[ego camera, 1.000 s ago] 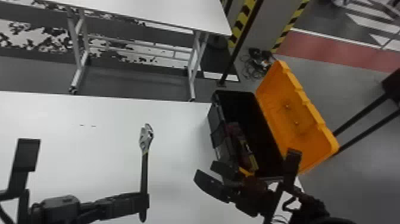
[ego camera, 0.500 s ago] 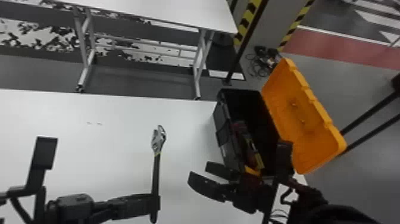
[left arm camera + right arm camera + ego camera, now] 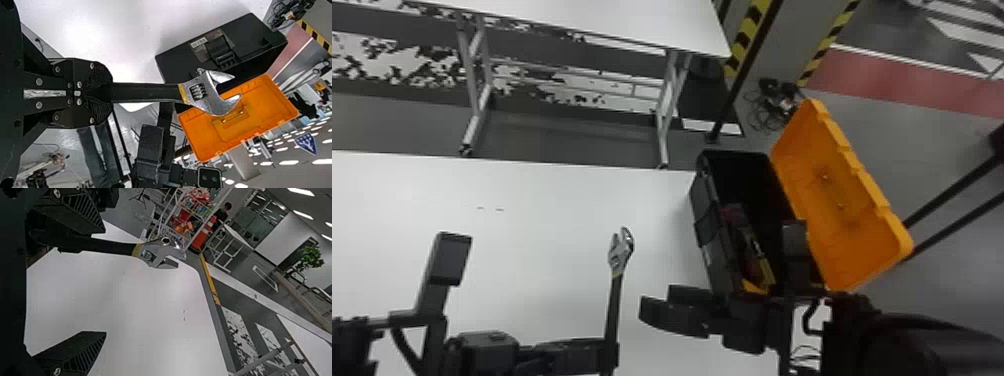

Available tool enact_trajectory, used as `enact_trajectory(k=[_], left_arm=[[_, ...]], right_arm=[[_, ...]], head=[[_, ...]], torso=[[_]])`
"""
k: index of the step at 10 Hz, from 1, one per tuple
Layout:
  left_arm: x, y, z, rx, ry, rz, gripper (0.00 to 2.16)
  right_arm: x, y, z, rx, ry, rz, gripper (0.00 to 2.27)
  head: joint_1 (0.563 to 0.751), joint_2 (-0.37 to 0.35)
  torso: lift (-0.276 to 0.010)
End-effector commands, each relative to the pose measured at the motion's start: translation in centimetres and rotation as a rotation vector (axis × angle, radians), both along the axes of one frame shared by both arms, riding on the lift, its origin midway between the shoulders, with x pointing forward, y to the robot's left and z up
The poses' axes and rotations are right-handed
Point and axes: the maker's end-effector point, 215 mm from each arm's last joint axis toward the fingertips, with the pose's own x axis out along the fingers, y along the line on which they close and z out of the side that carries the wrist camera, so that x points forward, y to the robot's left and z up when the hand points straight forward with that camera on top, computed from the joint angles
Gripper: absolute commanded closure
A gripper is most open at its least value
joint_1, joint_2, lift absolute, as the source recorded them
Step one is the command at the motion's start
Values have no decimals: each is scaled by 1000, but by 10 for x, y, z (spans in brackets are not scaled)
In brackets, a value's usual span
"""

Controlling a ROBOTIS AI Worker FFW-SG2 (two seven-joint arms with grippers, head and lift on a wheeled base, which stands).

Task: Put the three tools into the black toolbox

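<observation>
- Hold the adjustable wrench (image 3: pixel 615 300) steady, pinched low on its handle in the left gripper (image 3: pixel 106 93), head toward 12 o'clock in the head view.
- Bring the right gripper (image 3: pixel 104 281), spread wide with nothing between the fingers, toward 9 o'clock for a likely handover; meet bare handle squarely, below the steel head.
- Loosen the left grip only after a firm squeeze from the right.
- Carry toward 2 o'clock, high enough to pass the open black toolbox's (image 3: pixel 704 215) wall.
- Avoid knocking the orange lid (image 3: pixel 837 200) at the box's 3 o'clock side.
- Lower lengthwise, clear of the red-and-yellow contents (image 3: pixel 759 260) toward 6 o'clock inside; release low.
</observation>
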Motion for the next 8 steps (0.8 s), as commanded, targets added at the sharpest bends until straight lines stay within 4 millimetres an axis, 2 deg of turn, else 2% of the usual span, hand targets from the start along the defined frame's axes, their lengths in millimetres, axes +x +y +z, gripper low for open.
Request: enact_trajectory(k=[1, 4, 8], left_arm=[[-5, -9, -2, 6, 11, -25, 2142], [-7, -12, -9, 23, 25, -34, 2142], [-8, -15, -7, 13, 21, -41, 2142]], right_arm=[[-1, 10, 5, 12, 24, 26, 80], [-7, 26, 2, 14, 52, 59, 80], [-9, 42, 2, 27, 46, 80, 97]], head=[[695, -307], [695, -305], [695, -276]], torso=[[-51], [-51], [-51]])
